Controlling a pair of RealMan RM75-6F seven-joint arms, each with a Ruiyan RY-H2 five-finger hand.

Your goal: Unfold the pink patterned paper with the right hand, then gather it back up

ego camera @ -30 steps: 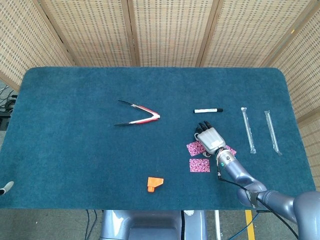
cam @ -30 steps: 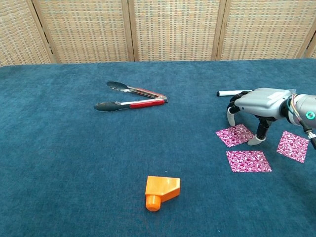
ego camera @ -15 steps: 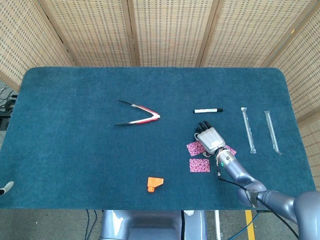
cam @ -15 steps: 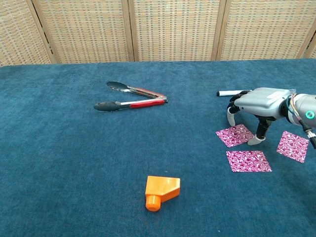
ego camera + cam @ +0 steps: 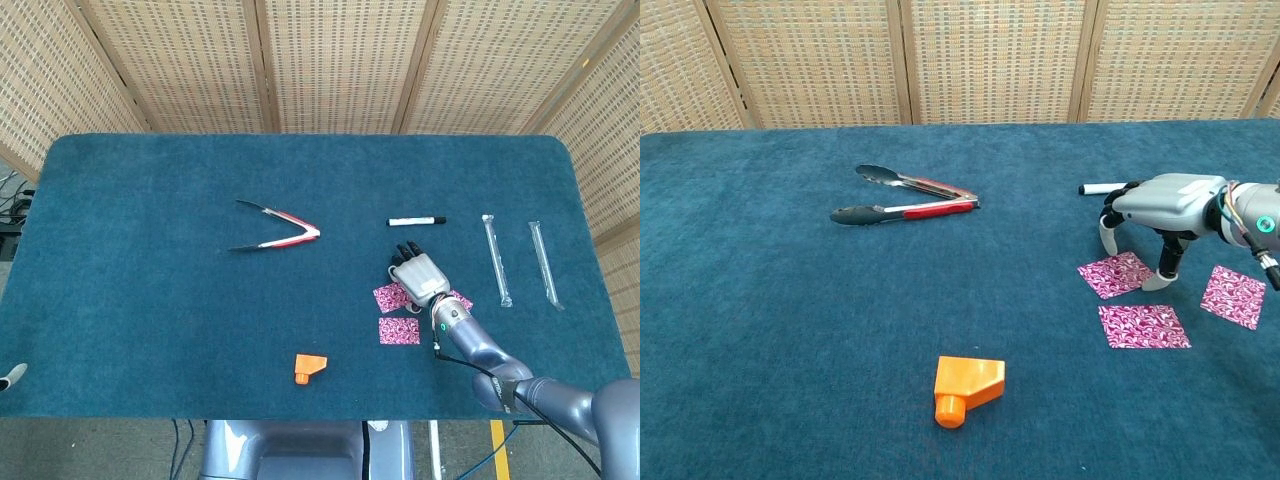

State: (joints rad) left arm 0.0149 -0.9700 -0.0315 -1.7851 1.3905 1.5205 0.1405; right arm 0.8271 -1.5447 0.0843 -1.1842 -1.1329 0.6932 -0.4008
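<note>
Right hand over 3 pink patterned paper squares near table's right front edge, fingers spread, grasping nothing (unfolding apparently done); gathering remains.

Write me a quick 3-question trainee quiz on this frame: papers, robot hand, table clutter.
1. Multiple choice: how many pink paper squares lie flat on the table? A) one B) three C) five
2. True or false: the right robot hand has a paper square lifted clear off the table.
3. Fill in: the black and white object just beyond the robot hand is a ____.

Key
1. B: one under the fingertips, one nearer the camera, one toward the wrist side.
2. False: all squares lie flat; the fingers point down at the first square.
3. Marker.
</note>
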